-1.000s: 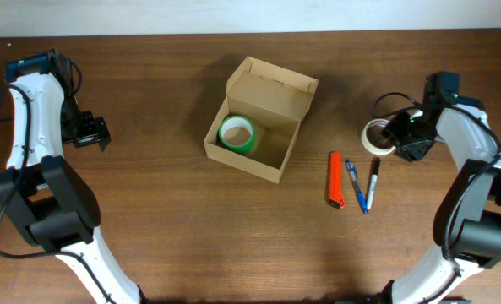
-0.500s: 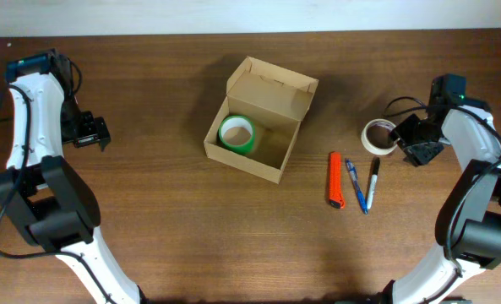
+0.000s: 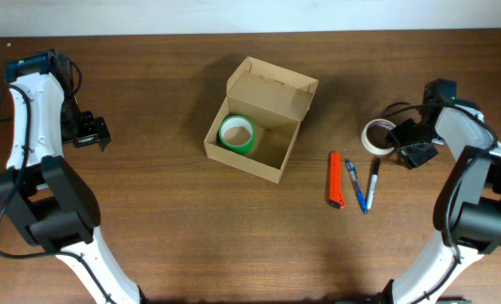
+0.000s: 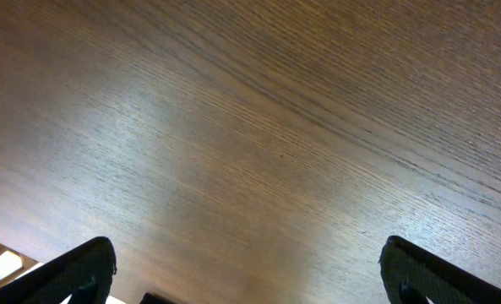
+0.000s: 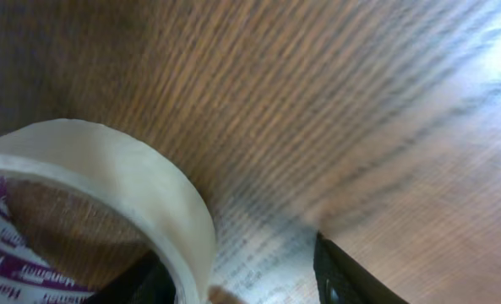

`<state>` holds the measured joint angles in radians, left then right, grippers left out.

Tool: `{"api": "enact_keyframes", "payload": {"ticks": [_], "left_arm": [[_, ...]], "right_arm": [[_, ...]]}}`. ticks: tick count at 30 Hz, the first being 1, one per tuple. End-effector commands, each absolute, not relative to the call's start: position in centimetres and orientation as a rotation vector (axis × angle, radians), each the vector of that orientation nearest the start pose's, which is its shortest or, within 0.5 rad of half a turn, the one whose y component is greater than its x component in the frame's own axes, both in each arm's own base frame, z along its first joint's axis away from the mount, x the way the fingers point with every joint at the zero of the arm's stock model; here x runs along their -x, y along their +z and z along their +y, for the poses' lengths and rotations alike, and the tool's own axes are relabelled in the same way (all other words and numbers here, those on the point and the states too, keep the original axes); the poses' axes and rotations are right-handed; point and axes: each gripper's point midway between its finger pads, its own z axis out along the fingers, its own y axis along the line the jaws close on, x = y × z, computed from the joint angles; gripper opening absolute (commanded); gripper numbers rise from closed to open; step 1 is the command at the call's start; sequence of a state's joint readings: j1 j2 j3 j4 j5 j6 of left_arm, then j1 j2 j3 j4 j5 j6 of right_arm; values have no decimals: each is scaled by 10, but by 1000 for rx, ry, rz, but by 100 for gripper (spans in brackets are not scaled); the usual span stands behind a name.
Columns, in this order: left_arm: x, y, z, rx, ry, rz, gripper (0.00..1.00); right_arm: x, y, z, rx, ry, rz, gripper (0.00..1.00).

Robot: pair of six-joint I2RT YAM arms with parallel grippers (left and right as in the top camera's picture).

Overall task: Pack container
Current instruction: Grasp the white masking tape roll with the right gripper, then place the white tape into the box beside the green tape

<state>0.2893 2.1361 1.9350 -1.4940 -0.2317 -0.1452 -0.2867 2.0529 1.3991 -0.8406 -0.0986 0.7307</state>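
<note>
Over 1 s the right gripper [image 3: 400, 135] edged toward 6 o'clock; jaws apart, straddling the wall of the white tape roll [image 3: 375, 135]. We place the open container [image 3: 243, 160] at its 9 o'clock; the left gripper [image 3: 94, 133], parted, lies farther.

The white-and-black left arm [image 3: 26, 110] rises along the left side of the overhead view, folded at the elbow. Its black 2-finger left gripper [image 3: 90, 132] points inward, and its dark fingertips [image 4: 73, 272] are spread wide. The matching right arm [image 3: 470, 139] bends in from the right side. Its black right gripper [image 3: 409, 142] is angled low, with its 2 fingers [image 5: 345, 274] parted.
</note>
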Motion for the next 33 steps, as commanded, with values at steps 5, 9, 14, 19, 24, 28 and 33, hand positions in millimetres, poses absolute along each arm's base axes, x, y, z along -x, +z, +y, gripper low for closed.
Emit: {"api": "enact_keyframes", "payload": {"ticks": [5,9,14,19,24,28,33], "left_arm": [[-356,108,146,665,350,3191,100],[-356,108,146,665,350,3191,100],[-356,108,146,664,350,3191,100],[-356,108,146,664,350,3191,100],[-356,108,146,664,350,3191,100],[-356,108,146,665,350,3191,100],[-356,108,146,665,350,3191,100]], "right_arm": [[-390,-10,-83,-1480,200,2719,12],[-390,-10,-83,-1479,201,2720,4],[-403,7,-77,-1218,228,2799,4],[-444,108,-42,-573,239,2809,4],[-464,240,29,-51,225,2622,4],[-452,329,118,295,243,2424,4],[-416,339,213,691,193,2323,4]]}}
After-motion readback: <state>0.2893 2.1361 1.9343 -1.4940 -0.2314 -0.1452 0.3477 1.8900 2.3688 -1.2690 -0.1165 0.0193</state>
